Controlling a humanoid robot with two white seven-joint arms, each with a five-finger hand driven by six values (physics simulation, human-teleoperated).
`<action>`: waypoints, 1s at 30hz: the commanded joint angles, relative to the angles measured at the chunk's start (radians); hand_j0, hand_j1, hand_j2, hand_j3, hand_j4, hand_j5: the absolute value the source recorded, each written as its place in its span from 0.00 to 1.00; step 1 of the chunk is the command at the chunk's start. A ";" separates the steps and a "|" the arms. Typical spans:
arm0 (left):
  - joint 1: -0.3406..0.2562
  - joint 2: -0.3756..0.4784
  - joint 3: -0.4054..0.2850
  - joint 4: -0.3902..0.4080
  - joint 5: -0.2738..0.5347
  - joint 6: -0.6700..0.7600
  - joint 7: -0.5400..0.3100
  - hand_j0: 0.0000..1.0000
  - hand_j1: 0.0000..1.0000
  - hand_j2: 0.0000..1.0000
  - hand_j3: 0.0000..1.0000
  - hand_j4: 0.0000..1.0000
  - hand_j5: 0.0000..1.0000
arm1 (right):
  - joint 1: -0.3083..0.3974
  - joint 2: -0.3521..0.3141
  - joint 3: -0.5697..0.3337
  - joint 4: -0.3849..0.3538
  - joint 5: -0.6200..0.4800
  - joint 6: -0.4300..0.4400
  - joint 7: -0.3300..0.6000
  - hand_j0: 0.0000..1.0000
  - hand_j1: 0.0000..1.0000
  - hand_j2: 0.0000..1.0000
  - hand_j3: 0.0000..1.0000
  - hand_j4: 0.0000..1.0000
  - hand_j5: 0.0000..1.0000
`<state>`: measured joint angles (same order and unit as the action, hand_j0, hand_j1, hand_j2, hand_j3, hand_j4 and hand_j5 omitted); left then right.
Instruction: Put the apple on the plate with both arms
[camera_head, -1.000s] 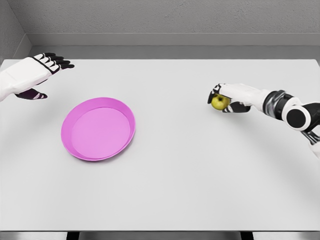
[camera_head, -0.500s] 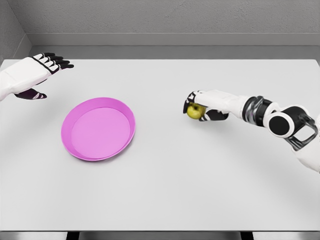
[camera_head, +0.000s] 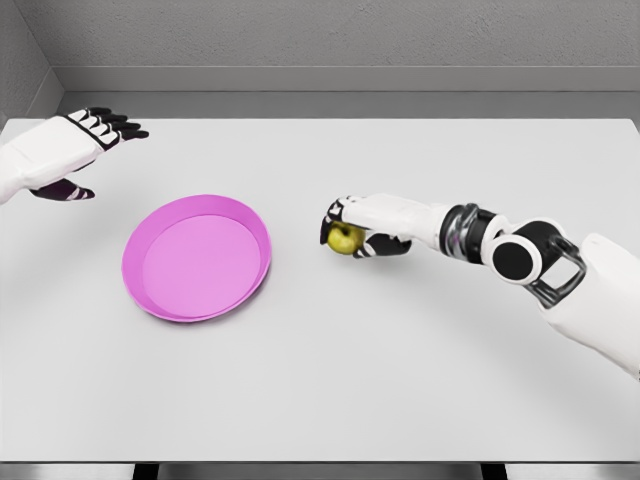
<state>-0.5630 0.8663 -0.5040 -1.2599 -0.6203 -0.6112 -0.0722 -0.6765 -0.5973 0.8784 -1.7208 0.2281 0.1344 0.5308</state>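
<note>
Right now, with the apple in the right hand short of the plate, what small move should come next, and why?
Probably carry it a little farther left. The right hand is shut on the apple, which sits just right of the pink plate and not yet over its rim. The left hand hangs open at the table's far left, away from both.

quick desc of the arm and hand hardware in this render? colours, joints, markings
Both arms have smooth white shells. The right arm shows a black round joint disc with a grey bracket and dark grey wrist rings. The left hand and right hand have white backs, black fingers and black-edged knuckle segments. No cables visible.
</note>
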 joint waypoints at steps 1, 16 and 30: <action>0.000 0.002 -0.002 -0.001 0.008 0.000 0.002 1.00 1.00 1.00 1.00 1.00 1.00 | 0.000 0.017 0.011 0.000 0.000 -0.001 0.001 0.41 0.41 0.41 0.41 0.41 0.41; -0.003 0.002 -0.004 -0.001 0.008 0.000 0.002 1.00 1.00 1.00 1.00 1.00 1.00 | 0.000 0.019 0.013 0.001 -0.001 0.011 -0.003 1.00 1.00 1.00 1.00 1.00 1.00; 0.000 0.002 0.001 -0.007 0.008 0.000 0.002 1.00 1.00 1.00 1.00 1.00 1.00 | 0.026 -0.127 -0.248 0.013 0.000 0.002 -0.003 1.00 1.00 1.00 1.00 1.00 1.00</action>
<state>-0.5630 0.8677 -0.5031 -1.2652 -0.6181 -0.6112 -0.0716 -0.6489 -0.6955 0.6842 -1.7088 0.2297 0.1372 0.5281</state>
